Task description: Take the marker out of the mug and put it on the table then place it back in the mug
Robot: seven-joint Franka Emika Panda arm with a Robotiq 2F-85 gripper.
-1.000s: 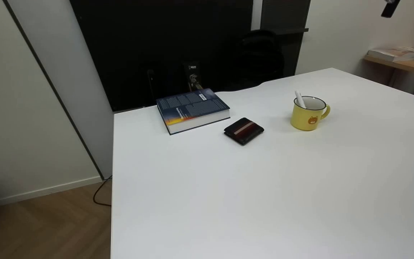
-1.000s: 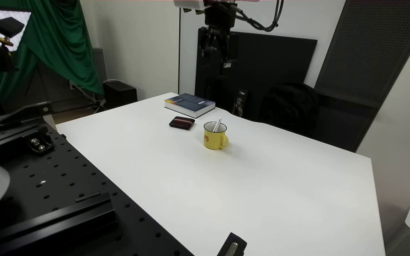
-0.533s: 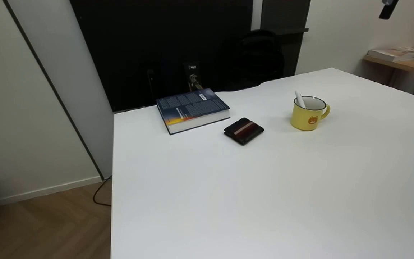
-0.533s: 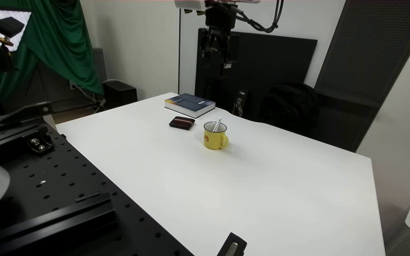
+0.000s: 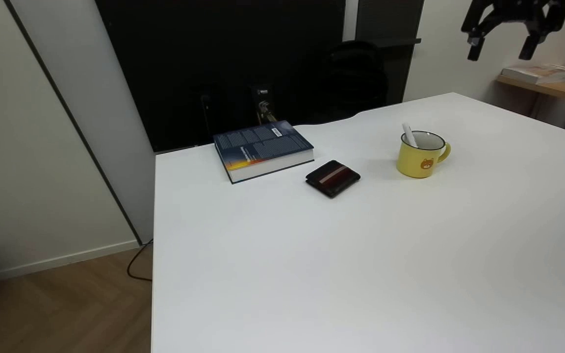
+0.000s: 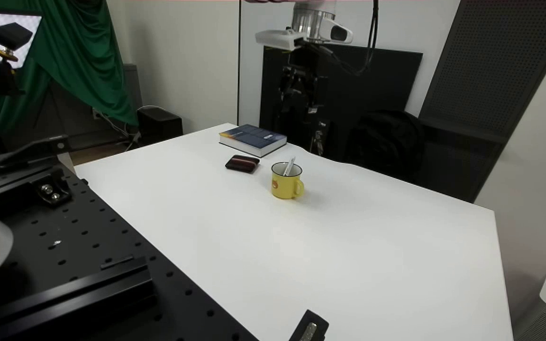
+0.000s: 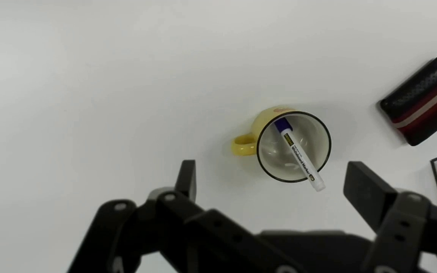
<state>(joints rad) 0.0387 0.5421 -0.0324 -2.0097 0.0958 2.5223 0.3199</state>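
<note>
Leaning below the gripper (image 5: pixel 500 56): marker (image 7: pixel 300 156).

Gloss is seen on the mug (image 7: pixel 313 132), smooth plastic on the marker (image 7: pixel 300 154), a smooth finish on the counter (image 5: pixel 312 269), a leather look on the wallet (image 7: pixel 421 102), cloth in the curtain (image 6: pixel 81 57).

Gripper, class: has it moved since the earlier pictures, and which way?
Yes. In an exterior view the gripper has moved down and toward the picture's left, closer in the image to the unmoved mug.
</note>
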